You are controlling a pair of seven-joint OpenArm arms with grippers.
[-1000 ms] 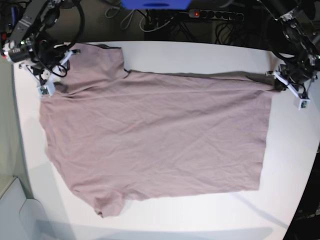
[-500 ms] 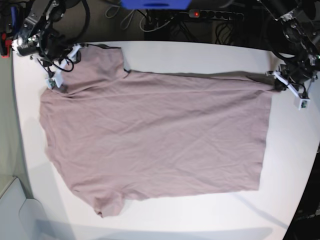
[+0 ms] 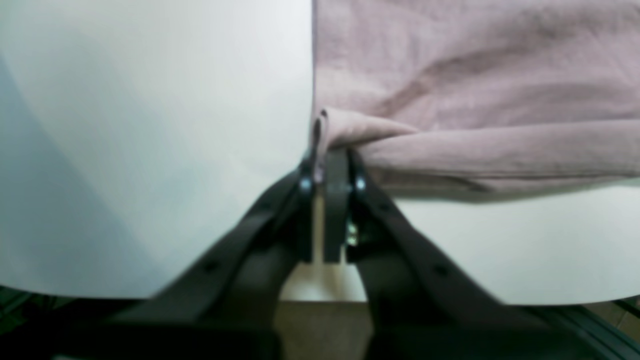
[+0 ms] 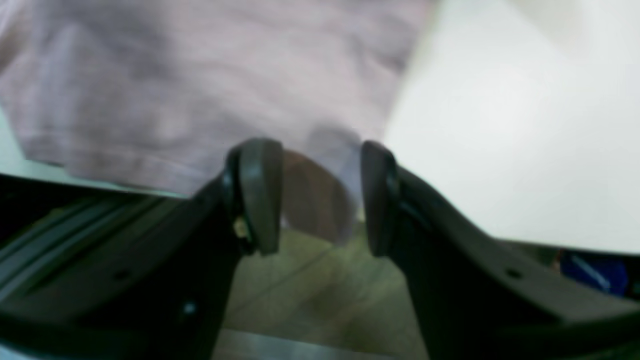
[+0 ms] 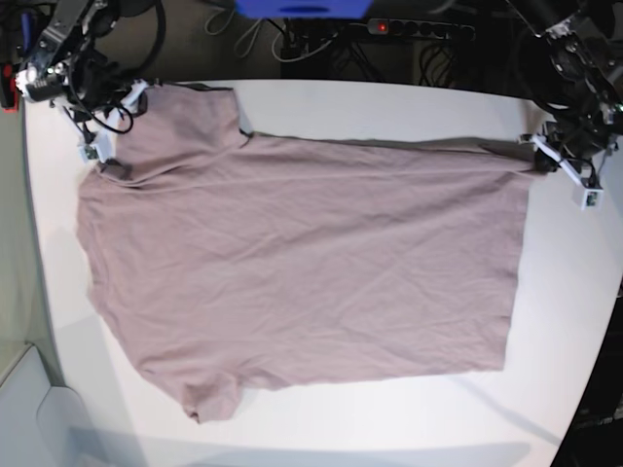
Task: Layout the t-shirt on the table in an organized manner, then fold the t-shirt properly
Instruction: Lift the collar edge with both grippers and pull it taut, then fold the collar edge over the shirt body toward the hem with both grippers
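The mauve-brown t-shirt [image 5: 302, 263] lies spread flat on the white table [image 5: 389, 107], collar end at the left and hem at the right. My left gripper [image 5: 540, 161] is at the far right hem corner, shut on it. The left wrist view shows that corner of the t-shirt [image 3: 450, 75] bunched up in the left gripper [image 3: 330, 160], well above the table [image 3: 150, 125]. My right gripper [image 5: 105, 136] hovers open over the far left sleeve. In the blurred right wrist view the right gripper [image 4: 317, 195] stands with its jaws apart, the t-shirt [image 4: 200, 75] just beyond its fingers [image 4: 257, 195].
Behind the table's far edge are a power strip [image 5: 419, 29], cables and a blue object [image 5: 302, 8]. Bare white tabletop runs along the front and the right side. A pale object [image 5: 29, 409] sits off the table's front left corner.
My right gripper has drawn back toward the far left corner of the table, jaws staying apart. The left gripper and the hem corner have not moved.
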